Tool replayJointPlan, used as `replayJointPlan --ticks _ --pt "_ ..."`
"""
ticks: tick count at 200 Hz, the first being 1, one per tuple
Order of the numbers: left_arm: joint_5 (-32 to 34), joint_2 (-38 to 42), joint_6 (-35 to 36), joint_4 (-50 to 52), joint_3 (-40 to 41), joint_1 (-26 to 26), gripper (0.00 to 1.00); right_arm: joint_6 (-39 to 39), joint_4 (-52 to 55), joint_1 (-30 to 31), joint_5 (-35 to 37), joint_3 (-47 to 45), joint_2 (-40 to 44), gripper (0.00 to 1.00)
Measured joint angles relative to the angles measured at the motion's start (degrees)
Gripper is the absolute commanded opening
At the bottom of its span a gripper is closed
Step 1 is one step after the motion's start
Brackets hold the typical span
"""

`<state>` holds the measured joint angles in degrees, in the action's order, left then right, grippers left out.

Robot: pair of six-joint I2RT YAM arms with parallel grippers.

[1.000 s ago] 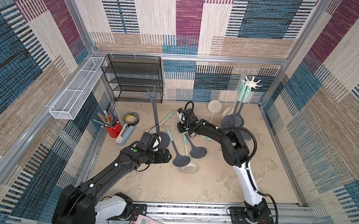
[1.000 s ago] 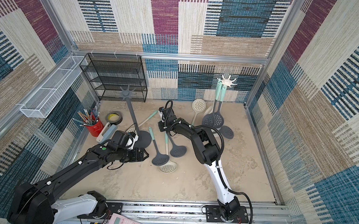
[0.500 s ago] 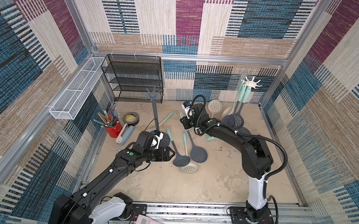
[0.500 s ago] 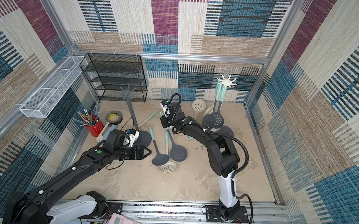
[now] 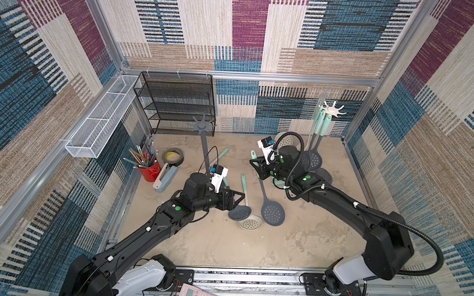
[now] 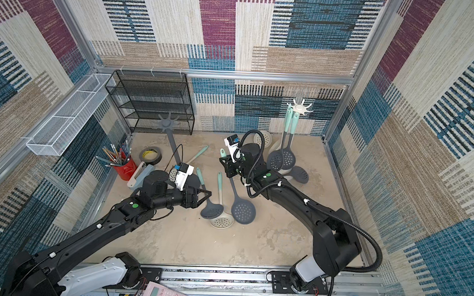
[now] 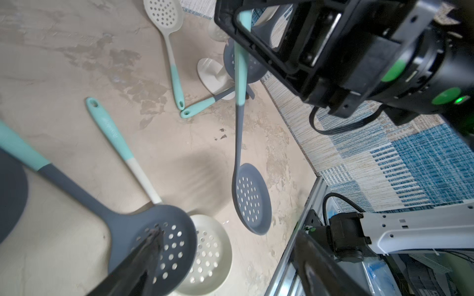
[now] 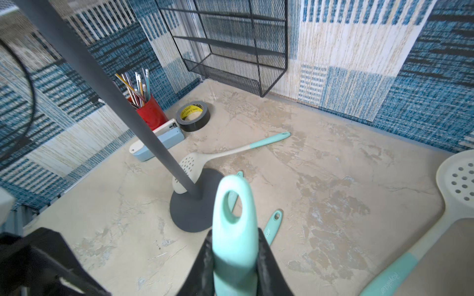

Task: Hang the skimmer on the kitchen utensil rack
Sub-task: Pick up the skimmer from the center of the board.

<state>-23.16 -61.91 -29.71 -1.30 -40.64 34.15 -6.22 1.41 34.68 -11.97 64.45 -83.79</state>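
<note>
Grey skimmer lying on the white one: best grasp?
Grey skimmer mid-shaft, where teal meets grey, from straight above, jaws across it. Bare table flanks it there; its head overlaps the white skimmer, its handle end nears the rack base.

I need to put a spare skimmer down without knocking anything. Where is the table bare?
Widest bare patch: table between the front rail and the cream skimmer. A smaller strip runs along the back wall, from the black mesh shelf to the white rack. Crowded: around the grey rack and the red cup corner.
</note>
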Motion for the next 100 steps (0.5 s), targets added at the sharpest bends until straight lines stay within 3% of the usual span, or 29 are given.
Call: replayJointPlan --ticks 100 --pt "0.8 -12.8 3.1 -21.1 -5.9 5.2 0.69 -5.3 -1.5 0.0 -3.1 -6.4 12.6 0.15"
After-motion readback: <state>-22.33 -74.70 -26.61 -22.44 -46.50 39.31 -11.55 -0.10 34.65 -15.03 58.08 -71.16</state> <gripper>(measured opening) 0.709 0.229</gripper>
